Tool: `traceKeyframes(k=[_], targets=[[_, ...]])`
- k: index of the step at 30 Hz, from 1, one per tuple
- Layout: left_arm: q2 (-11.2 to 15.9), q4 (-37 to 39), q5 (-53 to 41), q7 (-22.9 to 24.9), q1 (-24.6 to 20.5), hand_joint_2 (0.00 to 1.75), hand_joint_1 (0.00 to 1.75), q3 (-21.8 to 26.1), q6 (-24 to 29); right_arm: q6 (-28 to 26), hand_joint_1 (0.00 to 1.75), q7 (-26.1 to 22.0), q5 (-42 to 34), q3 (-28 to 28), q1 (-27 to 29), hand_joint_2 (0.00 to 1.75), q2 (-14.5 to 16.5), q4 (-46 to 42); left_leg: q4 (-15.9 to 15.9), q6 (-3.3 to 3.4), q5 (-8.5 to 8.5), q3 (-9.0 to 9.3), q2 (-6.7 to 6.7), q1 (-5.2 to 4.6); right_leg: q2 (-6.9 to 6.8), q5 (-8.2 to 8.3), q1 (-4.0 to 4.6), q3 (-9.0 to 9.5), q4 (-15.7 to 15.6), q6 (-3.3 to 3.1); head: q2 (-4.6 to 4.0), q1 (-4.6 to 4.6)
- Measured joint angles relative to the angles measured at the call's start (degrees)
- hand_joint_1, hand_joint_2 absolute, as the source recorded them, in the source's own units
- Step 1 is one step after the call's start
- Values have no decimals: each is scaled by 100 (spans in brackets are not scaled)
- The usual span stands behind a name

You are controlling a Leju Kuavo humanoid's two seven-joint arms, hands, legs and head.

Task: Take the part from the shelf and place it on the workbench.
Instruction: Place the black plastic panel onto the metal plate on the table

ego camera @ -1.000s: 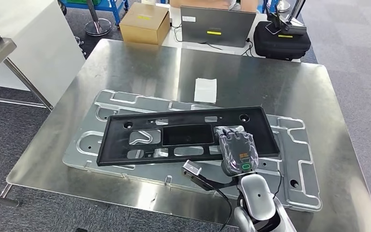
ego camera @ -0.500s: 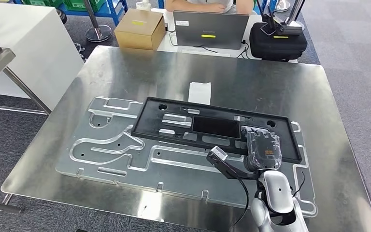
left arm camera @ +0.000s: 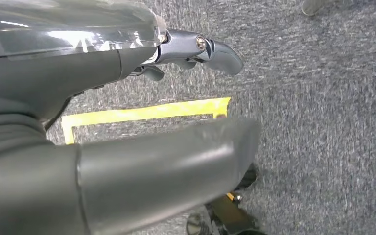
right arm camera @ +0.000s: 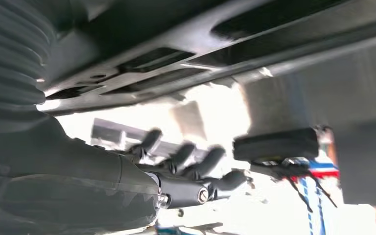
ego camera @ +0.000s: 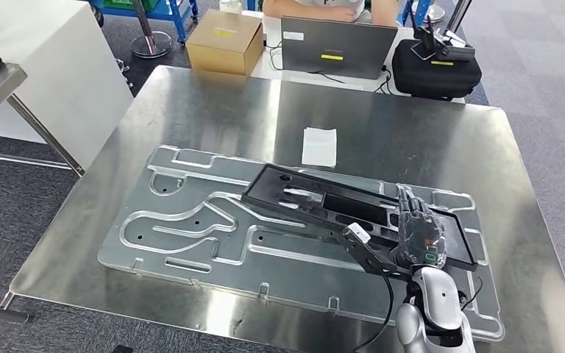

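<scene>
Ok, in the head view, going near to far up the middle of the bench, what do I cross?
Right hand on the black part → grooved metal plate → white paper slip → bare workbench → laptop, with the cardboard box beside it.

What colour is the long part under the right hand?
Black; the head view shows the part best.

grey carpet floor [ego camera: 544,88], yellow floor tape [left arm camera: 142,113], white table [ego camera: 44,66] left
</scene>
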Motion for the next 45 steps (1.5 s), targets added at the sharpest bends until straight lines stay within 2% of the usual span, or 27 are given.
traceKeyframes(k=[1,2,4,6,7,11,12,15,16,17,18,21,22,25,27,30,31,32,33,35,37,38,40,41,42,43,45], targets=[[0,0,1,1,5,0,0,1,-3,0,0,-7,-4,-41,26,175,2,22,0,5,-5,4,-3,-2,0,-9,-5,-112,181,4,0,1],[0,0,1,1,10,0,0,1,-5,0,0,-14,-8,-78,46,175,4,44,1,5,-8,12,-8,-2,-1,98,-10,-115,143,0,0,1],[-2,1,1,0,14,0,0,1,-10,-1,0,-27,-13,-135,59,175,8,71,1,-12,-22,40,-19,-2,-1,515,-19,173,-496,-34,0,4],[-4,1,2,1,12,0,0,1,-11,-3,0,-39,-15,-176,54,175,20,78,9,-57,-45,55,-22,-23,-1,752,3,483,-1151,-75,0,5],[-4,1,5,2,12,0,0,1,-11,-7,0,-49,-16,-191,53,175,30,78,9,-87,-52,58,-21,-33,3,774,15,552,-1302,-89,0,4],[-7,1,56,17,11,0,0,2,-51,-21,0,-103,-16,-219,67,175,85,69,90,-216,-145,64,-10,-24,8,784,3,619,-1408,-187,0,-6],[-7,2,76,20,12,0,0,2,-75,-25,0,-121,-16,-225,78,175,100,65,284,-238,-274,-10,-5,-19,-2,794,-9,640,-1433,-221,-1,-16],[-6,2,109,24,29,0,0,2,-151,-46,0,-172,-15,-234,127,175,140,46,1339,-284,-824,-464,0,-8,-32,807,-3,647,-1426,-273,-1,-39],[-7,2,116,21,39,0,0,2,-176,-56,0,-185,-15,-236,146,175,150,34,1555,-292,-892,-552,0,-6,-36,811,1,641,-1416,-276,0,-39],[-8,2,125,15,47,0,0,2,-198,-68,0,-203,-15,-238,167,175,157,19,1559,-294,-844,-539,0,-5,-35,811,4,636,-1408,-276,0,-40],[-8,2,139,7,54,0,0,2,-215,-81,0,-223,-15,-239,192,175,167,-6,1338,-289,-696,-417,1,-4,-33,811,5,633,-1399,-275,0,-39],[-9,2,180,-22,53,0,0,2,-232,-120,0,-278,-15,-231,292,175,211,-124,236,-236,-225,147,-4,-21,-26,809,25,615,-1354,-239,0,-37],[-10,2,187,-31,53,0,0,2,-237,-130,0,-289,-15,-223,321,175,226,-165,58,-210,-168,225,-7,-34,-23,818,33,601,-1342,-210,0,-34],[-15,2,191,-47,64,0,0,4,-250,-148,0,-300,-15,-206,383,175,248,-259,3,-109,-89,193,-5,-44,-13,852,33,566,-1334,-97,0,-32],[-21,2,193,-50,58,0,0,4,-259,-158,0,-303,-14,-205,419,175,249,-318,-33,-19,-3,136,11,-22,-9,633,23,476,-1146,-37,0,-22],[-26,2,198,-51,48,0,0,7,-284,-181,0,-310,-15,-202,484,175,249,-404,-43,41,126,-36,24,-20,-9,-86,3,127,-177,19,0,-3],[-26,2,199,-50,51,0,0,8,-291,-187,0,-310,-15,-201,511,175,248,-426,-42,39,172,-102,26,-22,-9,-208,1,63,101,28,0,-3],[-26,2,200,-50,53,0,0,9,-297,-192,0,-314,-15,-201,536,175,248,-445,-40,33,221,-166,27,-23,-10,-205,1,93,199,29,0,-3],[-27,2,201,-50,54,0,0,10,-303,-194,0,-321,-15,-201,555,175,247,-466,-39,21,269,-228,28,-23,-10,-95,0,236,86,21,0,-3],[-32,2,202,-48,53,0,0,12,-313,-201,0,-338,-16,-195,570,175,247,-513,-35,-13,365,-323,24,-23,-9,186,5,802,-662,-26,0,-3],[-39,2,204,-44,54,0,0,14,-315,-212,0,-352,-16,-181,573,175,248,-563,-38,-70,454,-361,18,-35,-7,277,35,1274,-1362,-75,0,-10],[-40,2,206,-42,54,0,0,15,-315,-217,0,-355,-15,-175,574,175,249,-582,-49,-105,500,-362,17,-37,-4,270,53,1362,-1518,-95,0,-5],[-41,2,215,-39,57,0,0,19,-316,-226,0,-358,-15,-164,586,175,250,-598,-94,-181,592,-364,12,-35,-4,353,61,1316,-1572,-152,0,8],[-41,3,223,-38,61,0,0,20,-320,-229,0,-358,-15,-156,592,175,252,-601,-73,-216,547,-397,10,-29,-12,411,51,1269,-1589,-193,0,16],[-42,4,235,-34,68,0,0,21,-325,-235,0,-361,-15,-146,603,175,257,-602,28,-245,392,-451,8,-27,-23,484,37,1206,-1603,-242,0,7],[-41,5,247,-28,75,0,0,22,-328,-245,0,-367,-17,-129,620,175,264,-604,240,-266,130,-529,8,-22,-34,559,25,1129,-1614,-282,0,-4],[-42,7,281,-13,78,0,0,25,-333,-274,0,-397,-44,-86,678,175,280,-621,938,-301,-477,-695,10,-16,-46,690,39,955,-1602,-328,0,-30]])
